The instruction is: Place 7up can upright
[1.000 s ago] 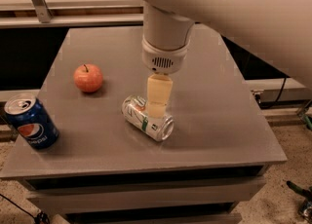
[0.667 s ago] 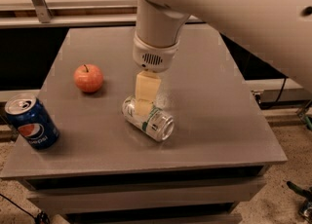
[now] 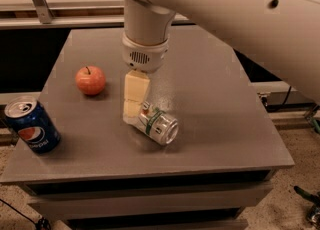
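Observation:
The 7up can lies on its side near the middle of the grey table, silver with a green band, its open end facing the front right. My gripper, cream-coloured under the white wrist, hangs straight down at the can's back left end and stays well above the table there. It hides part of that end of the can. I cannot tell whether it touches the can.
A red apple sits on the table's left side. A blue Pepsi can stands upright at the front left corner. My white arm crosses the top right of the view. Table edges lie close at the front and right.
My gripper has moved left and come down slightly, from above the middle of the can to its back left end. The can stays lying in about the same place.

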Robot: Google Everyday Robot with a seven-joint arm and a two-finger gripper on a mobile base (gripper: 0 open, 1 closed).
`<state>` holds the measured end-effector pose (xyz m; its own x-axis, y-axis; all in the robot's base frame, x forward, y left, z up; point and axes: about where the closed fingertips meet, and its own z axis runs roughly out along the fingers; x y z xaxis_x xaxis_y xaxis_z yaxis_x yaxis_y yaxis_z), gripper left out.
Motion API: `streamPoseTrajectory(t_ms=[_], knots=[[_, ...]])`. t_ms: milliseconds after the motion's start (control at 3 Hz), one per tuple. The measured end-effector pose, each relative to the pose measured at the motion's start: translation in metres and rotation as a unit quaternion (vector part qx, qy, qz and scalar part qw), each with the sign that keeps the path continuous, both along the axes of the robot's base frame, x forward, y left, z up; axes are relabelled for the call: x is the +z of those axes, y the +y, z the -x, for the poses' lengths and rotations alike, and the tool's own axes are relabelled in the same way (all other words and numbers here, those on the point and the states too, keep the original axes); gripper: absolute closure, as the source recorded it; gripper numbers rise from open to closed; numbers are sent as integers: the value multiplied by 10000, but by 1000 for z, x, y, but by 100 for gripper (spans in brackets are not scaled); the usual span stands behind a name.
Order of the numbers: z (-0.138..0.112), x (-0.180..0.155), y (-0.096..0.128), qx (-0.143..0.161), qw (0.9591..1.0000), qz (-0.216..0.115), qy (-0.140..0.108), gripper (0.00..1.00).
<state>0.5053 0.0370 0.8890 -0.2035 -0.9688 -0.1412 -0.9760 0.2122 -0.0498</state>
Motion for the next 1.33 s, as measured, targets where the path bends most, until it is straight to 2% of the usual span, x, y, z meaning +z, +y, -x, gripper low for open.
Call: streamPoseTrajectory(t_ms=[333,667,1000,1333], knots=[[1,-12,-1,-162,9997,171,66,0],[7,-30,-4,-805,9960,361,125,0],[14,-42,-2,-1263,9908,476,132,0],[21,-56,-1,-1456,9876,544,232,16]])
